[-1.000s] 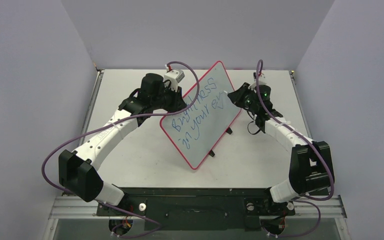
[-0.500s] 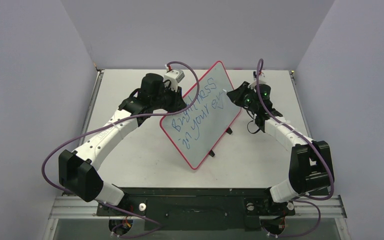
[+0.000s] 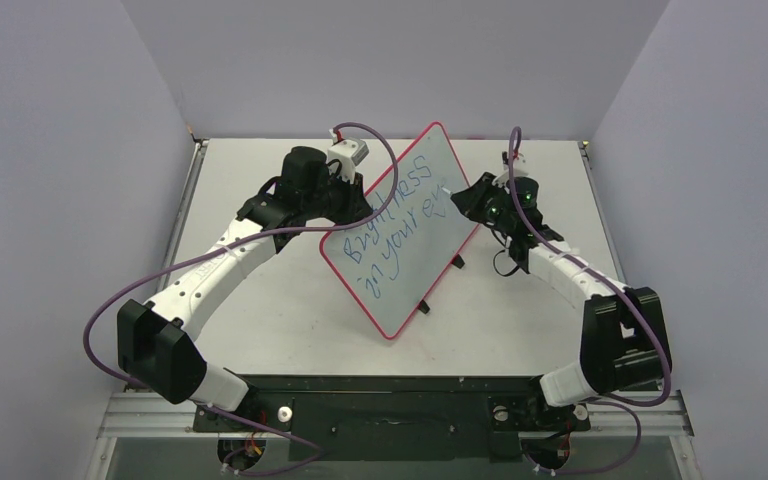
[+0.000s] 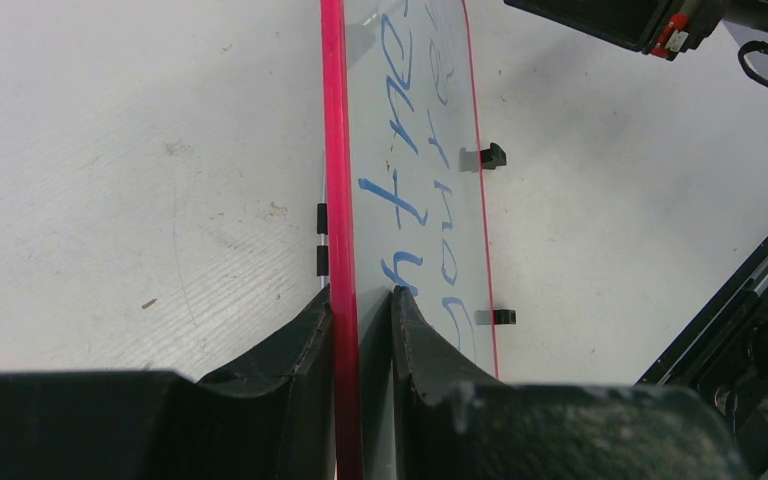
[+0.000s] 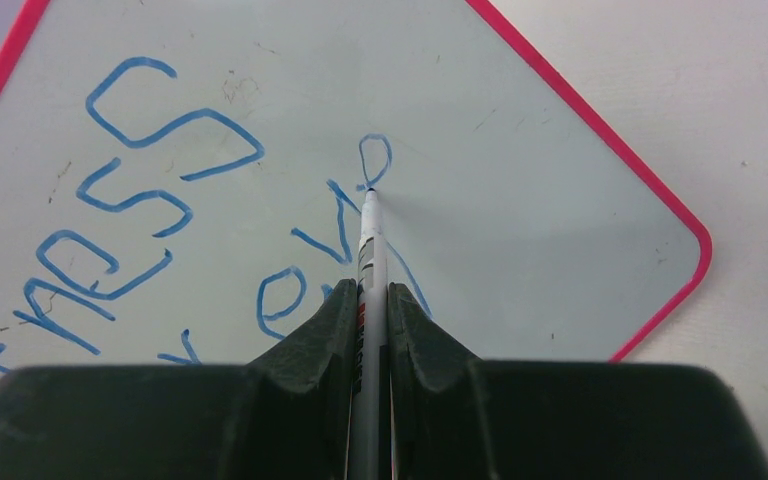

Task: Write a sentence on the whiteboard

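The whiteboard [image 3: 410, 240] stands tilted on its edge at the table's middle, red-pink rim all round. My left gripper [image 3: 358, 205] is shut on its upper left rim [image 4: 338, 200], one jaw on each face. My right gripper [image 3: 463, 198] is shut on a white marker [image 5: 371, 250]. The marker's tip touches the board at the bottom of a small blue loop [image 5: 374, 158]. The sentence [image 3: 392, 225] in blue reads "Brightness" above "in your ey" plus that loop. The same blue letters [image 4: 410, 170] show edge-on in the left wrist view.
Two small black clips [image 4: 492, 156] stick out from the board's lower edge above the grey table [image 3: 260, 300]. The black base rail [image 3: 390, 400] runs along the near edge. Grey walls close in the table on three sides.
My right gripper has moved slightly with the marker, and a small loop has been drawn after the "y". The left gripper and the board have not moved.
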Available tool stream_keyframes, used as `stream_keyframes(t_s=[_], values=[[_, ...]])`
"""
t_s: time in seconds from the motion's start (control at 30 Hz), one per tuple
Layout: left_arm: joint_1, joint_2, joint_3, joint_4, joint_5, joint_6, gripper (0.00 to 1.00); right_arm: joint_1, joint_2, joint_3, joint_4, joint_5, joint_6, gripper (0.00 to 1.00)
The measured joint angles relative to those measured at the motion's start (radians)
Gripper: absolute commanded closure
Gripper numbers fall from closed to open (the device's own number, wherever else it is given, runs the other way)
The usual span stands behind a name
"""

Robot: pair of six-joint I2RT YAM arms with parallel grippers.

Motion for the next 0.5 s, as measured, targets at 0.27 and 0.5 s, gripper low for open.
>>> stream_keyframes(t_s=[0.27,0.5], values=[[0.000,0.000,0.000,0.000,0.000,0.000,1.00,0.004,-0.024,-0.037,-0.009,0.006,-0.012,1.00],[0.000,0.000,0.000,0.000,0.000,0.000,1.00,0.004,-0.028,-0.037,-0.042,0.037,-0.032,1.00]])
